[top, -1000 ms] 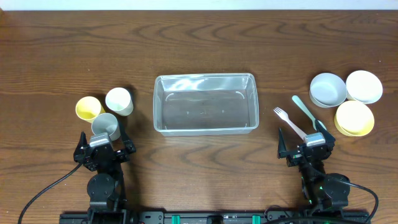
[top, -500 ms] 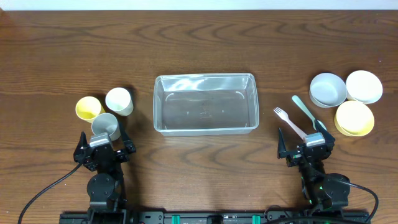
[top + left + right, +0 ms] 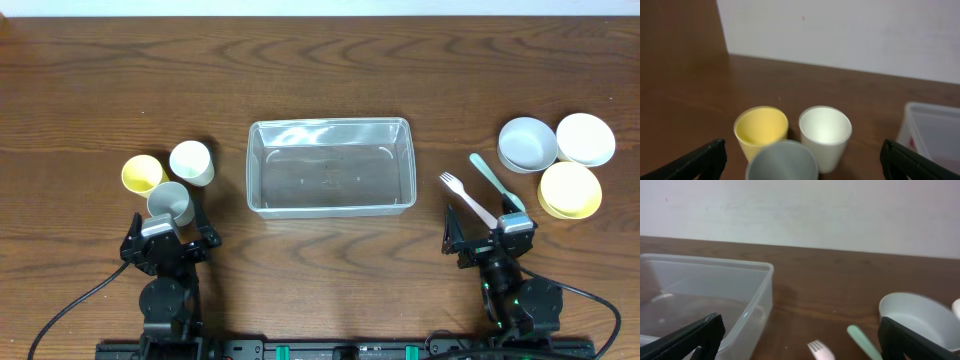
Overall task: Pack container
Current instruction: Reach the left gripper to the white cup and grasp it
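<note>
The clear plastic container (image 3: 330, 124) sits empty at the table's middle. It also shows in the left wrist view (image 3: 932, 130) and in the right wrist view (image 3: 715, 265). My left gripper (image 3: 168, 232) is open and empty, just in front of a grey cup (image 3: 782, 161). A yellow cup (image 3: 761, 127) and a white cup (image 3: 824, 130) stand beyond it. My right gripper (image 3: 490, 236) is open and empty. A pink fork (image 3: 820, 350) and a green utensil (image 3: 862, 339) lie between its fingers (image 3: 690, 340), further out.
Three bowls stand at the right: a pale grey bowl (image 3: 527, 143), a white bowl (image 3: 585, 138) and a yellow bowl (image 3: 570, 189). The three cups cluster left of the container, with the grey cup (image 3: 170, 203) nearest my left gripper. A white wall is behind the table.
The right wrist has shifted very slightly. No object has moved and both grippers stay open.
</note>
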Robot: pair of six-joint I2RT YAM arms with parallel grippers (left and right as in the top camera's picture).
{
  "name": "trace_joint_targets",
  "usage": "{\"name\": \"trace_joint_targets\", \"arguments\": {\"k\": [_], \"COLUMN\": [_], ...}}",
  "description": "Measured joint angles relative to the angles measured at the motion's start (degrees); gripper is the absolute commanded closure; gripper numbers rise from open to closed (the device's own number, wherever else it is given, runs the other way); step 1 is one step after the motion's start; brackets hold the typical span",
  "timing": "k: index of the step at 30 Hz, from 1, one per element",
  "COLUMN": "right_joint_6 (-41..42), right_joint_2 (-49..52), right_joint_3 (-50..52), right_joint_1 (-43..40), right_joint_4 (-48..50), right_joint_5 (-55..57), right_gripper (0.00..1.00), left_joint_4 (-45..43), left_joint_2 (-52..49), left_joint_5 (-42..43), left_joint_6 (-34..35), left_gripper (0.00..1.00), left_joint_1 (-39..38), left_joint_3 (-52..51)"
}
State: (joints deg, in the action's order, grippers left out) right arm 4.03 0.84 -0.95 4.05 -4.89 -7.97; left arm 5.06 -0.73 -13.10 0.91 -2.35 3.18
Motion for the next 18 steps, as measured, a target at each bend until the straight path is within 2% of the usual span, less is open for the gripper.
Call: {"name": "trace_joint_targets", "arguments": {"k": [4, 8, 12, 18], "right_joint_6": [2.23, 3.50, 4.13, 3.52], "right_joint_2": [1.07, 7.23, 18.36, 41.81], "right_joint_3": [-4.55, -13.90, -25.64, -47.30], "right_joint_1": [0.00, 0.00, 0.00, 0.00], "right_joint_4": [-7.50, -14.16, -21.73, -43.91], "right_joint_5": [-1.31, -2.62, -4.37, -5.64], "right_gripper": [0.01, 0.01, 0.01, 0.01], "left_joint_4": [11.50, 22.23, 32.13, 49.75], "left_joint_2": [-4.00, -13.35, -27.02, -51.15], "left_joint_5": [3.54, 5.27, 7.17, 9.88], "left_joint_6": [2.32, 3.72, 5.53, 6.64], "left_gripper": [0.02, 0.02, 0.02, 0.02], "left_joint_1": [0.00, 0.00, 0.00, 0.00], "left_joint_3": [6.45, 19.96, 36.94, 62.10]}}
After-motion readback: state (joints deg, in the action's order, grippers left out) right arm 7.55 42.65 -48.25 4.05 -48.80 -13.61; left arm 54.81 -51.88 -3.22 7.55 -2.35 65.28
